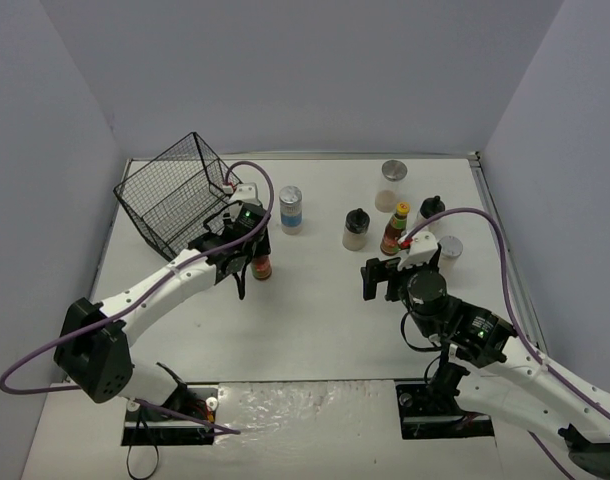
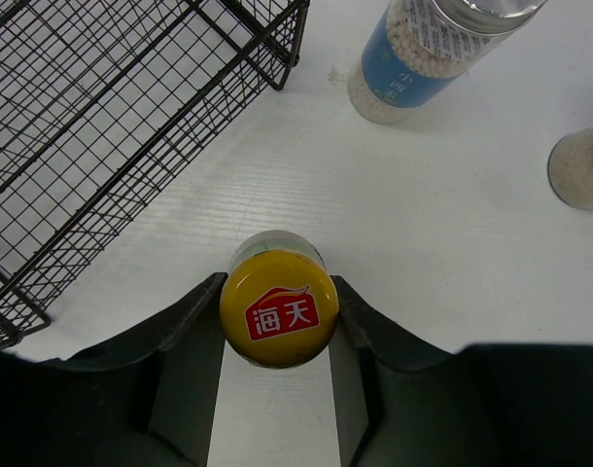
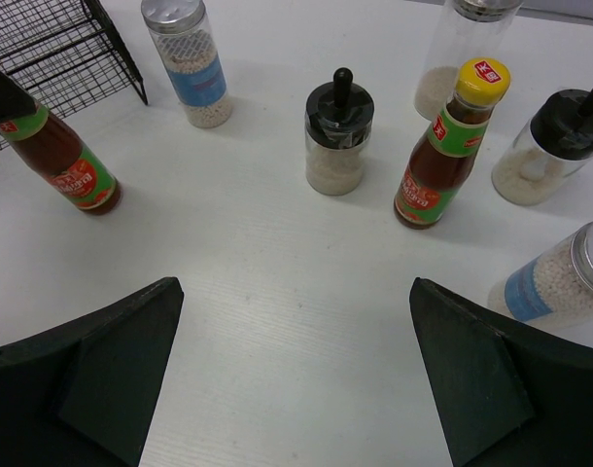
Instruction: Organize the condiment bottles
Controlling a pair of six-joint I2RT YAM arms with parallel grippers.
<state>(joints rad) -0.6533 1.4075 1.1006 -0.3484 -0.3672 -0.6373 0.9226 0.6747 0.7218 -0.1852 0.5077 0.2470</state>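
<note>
My left gripper (image 1: 257,254) is shut on the yellow cap (image 2: 279,308) of a dark red sauce bottle (image 1: 262,267), which stands on the table beside the basket; it also shows in the right wrist view (image 3: 68,163). My right gripper (image 1: 382,281) is open and empty (image 3: 296,389), raised over bare table. Ahead of it stand a black-capped shaker (image 3: 336,131), the second red sauce bottle (image 3: 442,151), another black-capped shaker (image 3: 557,148), a blue-labelled jar (image 3: 559,277) and a silver-lidded jar (image 1: 393,185). A second blue-labelled jar (image 1: 291,208) (image 2: 423,49) stands right of the basket.
The black wire basket (image 1: 170,205) lies tipped at the back left, close to my left gripper (image 2: 112,117). White walls enclose the table on three sides. Both arm bases sit at the near edge.
</note>
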